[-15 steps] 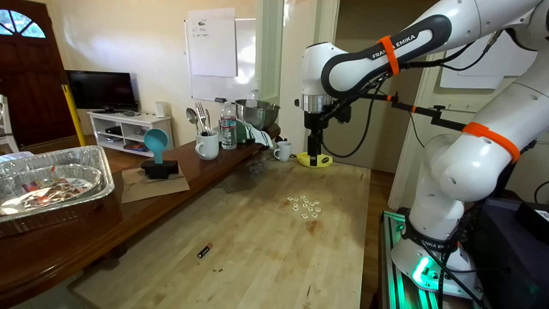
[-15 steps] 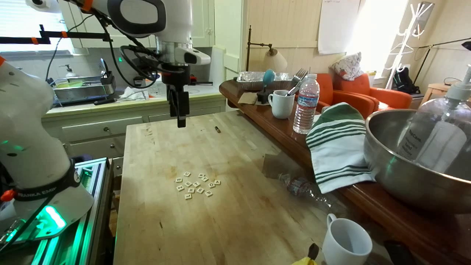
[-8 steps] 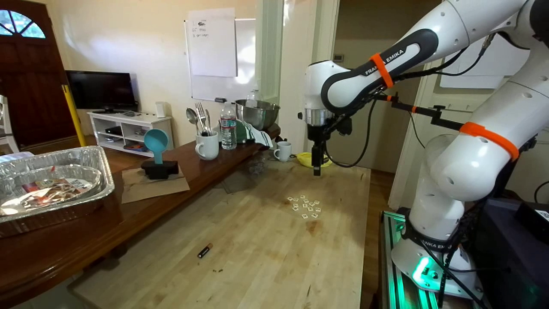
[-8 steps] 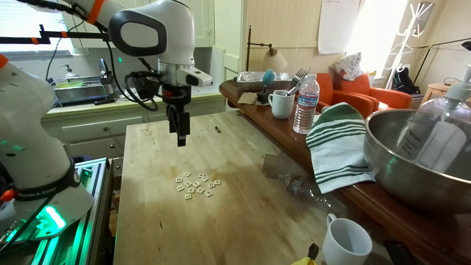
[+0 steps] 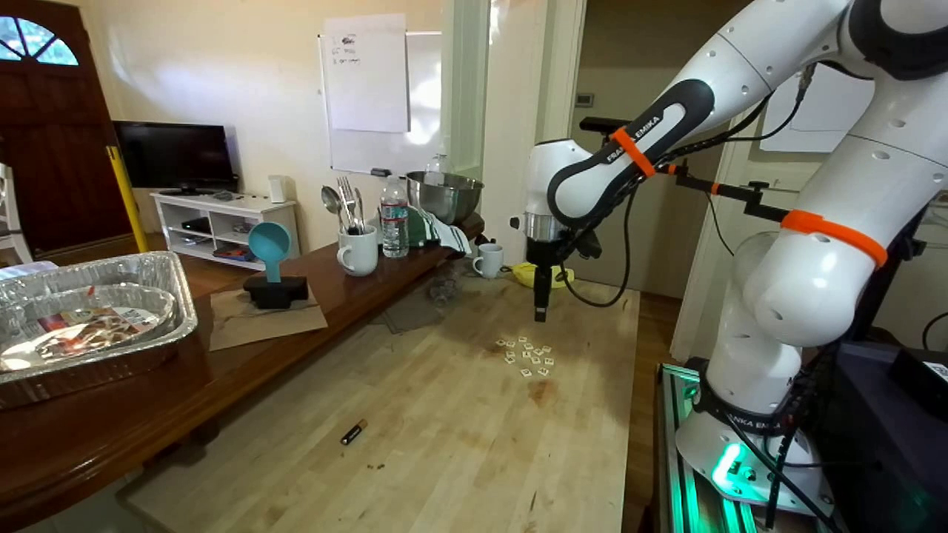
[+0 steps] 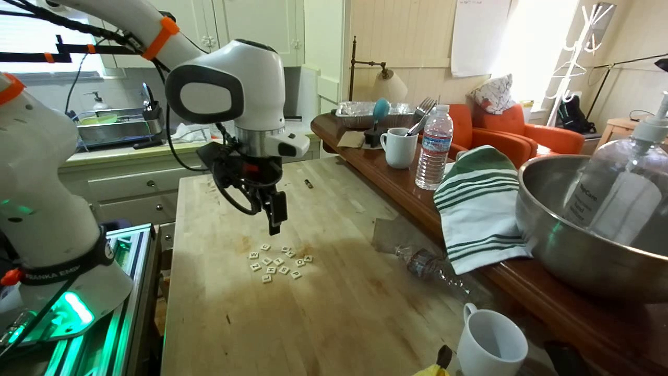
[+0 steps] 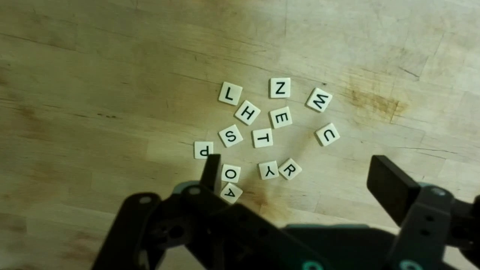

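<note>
Letter tiles (image 7: 262,138) lie scattered on the table (image 7: 112,71) below my spread, empty gripper (image 7: 294,165), most higher in the wrist view than its fingertips (image 7: 393,187) and nearer the left-hand one.

Black-lettered cream tiles (image 7: 262,142), brown-mottled tan tabletop (image 6: 334,313), black pincer (image 7: 294,167)

Cream letter tiles (image 7: 262,138) (black-lettered), face-up, scattered on tabletop (image 7: 112,161)

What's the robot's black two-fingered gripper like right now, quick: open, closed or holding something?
Black two-fingered gripper: open, holding nothing, touching none of the small square cream-coloured letter tiles.
</note>
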Available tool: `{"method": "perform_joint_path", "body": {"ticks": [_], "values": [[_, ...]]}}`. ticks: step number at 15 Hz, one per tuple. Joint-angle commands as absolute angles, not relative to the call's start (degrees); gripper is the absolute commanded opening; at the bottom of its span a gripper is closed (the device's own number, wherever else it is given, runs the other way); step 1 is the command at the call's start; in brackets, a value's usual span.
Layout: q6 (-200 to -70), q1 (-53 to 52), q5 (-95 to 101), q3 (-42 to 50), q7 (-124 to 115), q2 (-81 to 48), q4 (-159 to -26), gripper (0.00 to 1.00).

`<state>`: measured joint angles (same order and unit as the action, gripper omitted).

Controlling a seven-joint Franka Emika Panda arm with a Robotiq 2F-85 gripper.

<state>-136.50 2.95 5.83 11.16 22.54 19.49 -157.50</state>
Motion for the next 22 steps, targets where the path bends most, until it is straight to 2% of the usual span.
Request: {"method": "perform_joint_path", "body": {"ticks": [1,2,12,13,15,22], "values": [[-141.9,2.1,3.0,12.3,27.6,14.3,-157.5,1.00],[-138.9,3.2,4.6,11.0,25.1,17.3,-157.6,1.00],[-141.9,3.1,5.7,11.2,28.9,10.9,-156.6,1.00],[-142.3,3.1,5.7,11.2,29.7,10.2,-156.6,0.78],[-143.1,3.0,5.6,11.4,32.4,8.7,-156.1,0.68],[-150.5,3.1,6.0,10.5,41.2,3.5,-155.9,0.13]]}}
